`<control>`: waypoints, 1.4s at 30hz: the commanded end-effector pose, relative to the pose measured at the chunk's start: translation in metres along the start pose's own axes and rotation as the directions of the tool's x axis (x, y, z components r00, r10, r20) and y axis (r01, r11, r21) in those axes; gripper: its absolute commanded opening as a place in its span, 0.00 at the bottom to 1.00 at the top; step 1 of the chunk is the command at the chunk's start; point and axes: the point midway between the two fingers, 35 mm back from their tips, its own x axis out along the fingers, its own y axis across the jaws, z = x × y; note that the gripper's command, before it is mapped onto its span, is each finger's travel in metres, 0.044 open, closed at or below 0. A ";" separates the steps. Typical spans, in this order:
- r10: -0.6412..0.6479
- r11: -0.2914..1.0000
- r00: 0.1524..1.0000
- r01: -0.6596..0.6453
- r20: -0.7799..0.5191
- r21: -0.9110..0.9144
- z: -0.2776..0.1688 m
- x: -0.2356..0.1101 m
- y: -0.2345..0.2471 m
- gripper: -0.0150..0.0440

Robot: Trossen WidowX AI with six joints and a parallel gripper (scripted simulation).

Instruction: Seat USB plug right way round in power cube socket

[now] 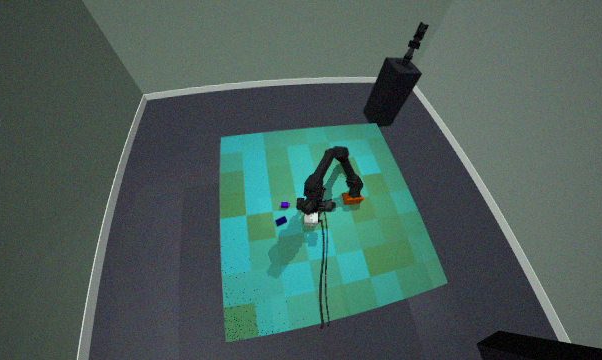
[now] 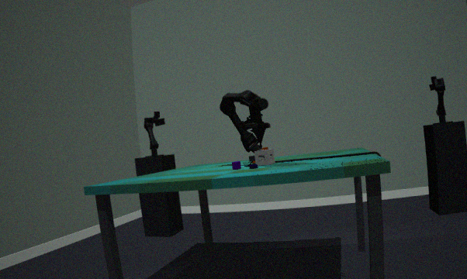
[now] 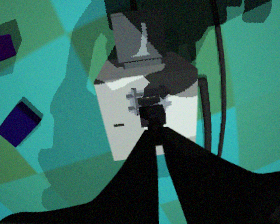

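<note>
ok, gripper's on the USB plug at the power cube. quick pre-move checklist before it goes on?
1. Grip: gripper shut on the USB plug: ok.
2. Plug fully seated in the power cube: cannot tell; the fingers hide the socket.
3. Plug orientation right way round: cannot tell at this size.
4. Purple block and dark blue block apart from the gripper, on the table: ok.
5. Black cables trail from the cube toward the table edge, close beside the gripper: not ok, snag risk.
6. Arm clear of the cube: not ok, not yet released.
</note>
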 end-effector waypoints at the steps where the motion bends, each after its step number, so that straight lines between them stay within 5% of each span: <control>1: -0.001 1.000 1.000 0.001 -0.004 -0.002 0.000 0.000 0.000 0.25; 42: -0.001 1.000 1.000 0.001 -0.004 -0.002 0.001 0.005 0.000 0.25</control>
